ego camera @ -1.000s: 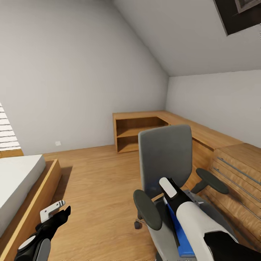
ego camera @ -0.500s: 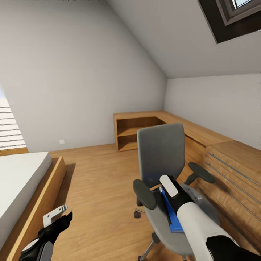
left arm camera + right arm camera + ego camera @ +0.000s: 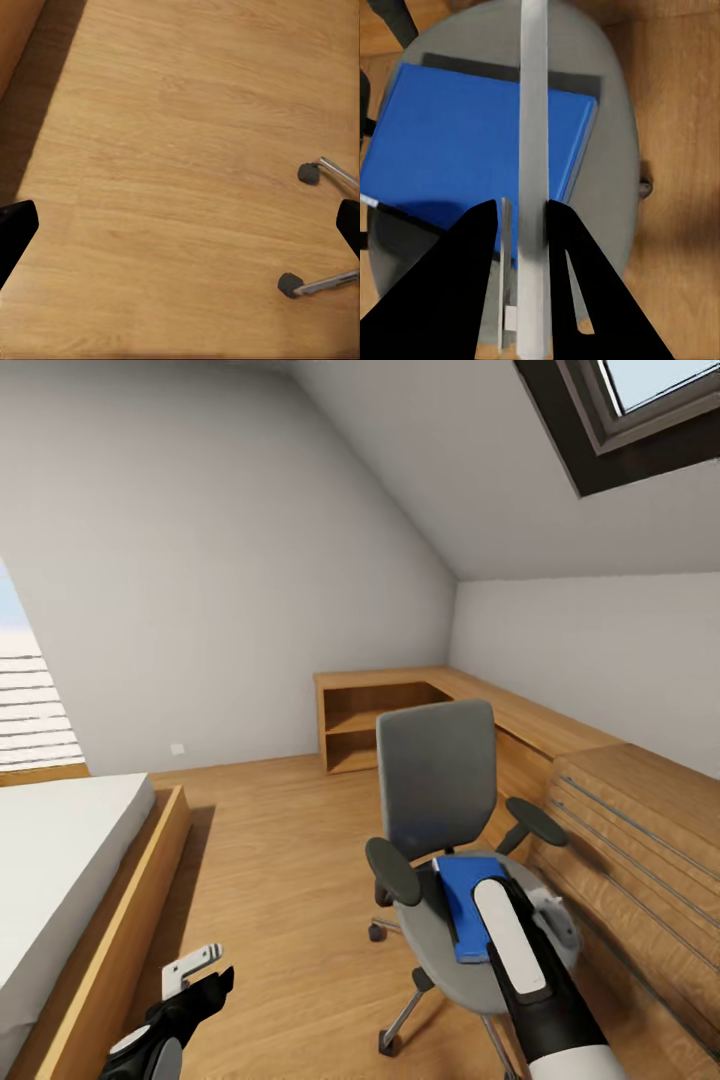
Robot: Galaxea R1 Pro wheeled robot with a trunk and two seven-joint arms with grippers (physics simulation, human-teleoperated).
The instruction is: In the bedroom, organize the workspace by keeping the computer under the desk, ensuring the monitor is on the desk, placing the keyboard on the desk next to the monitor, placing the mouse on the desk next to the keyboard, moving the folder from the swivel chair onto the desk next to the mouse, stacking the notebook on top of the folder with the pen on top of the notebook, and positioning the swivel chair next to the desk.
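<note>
Floorboards show between the left gripper's (image 3: 180, 225) wide-spread fingers, while, with the view now pulled back, the folder (image 3: 465, 895) lies plainer on the chair (image 3: 438, 780) seat under the right gripper (image 3: 523, 210), clamped on a pale stick (image 3: 533, 112), likely the pen, so the folder must wait.
</note>
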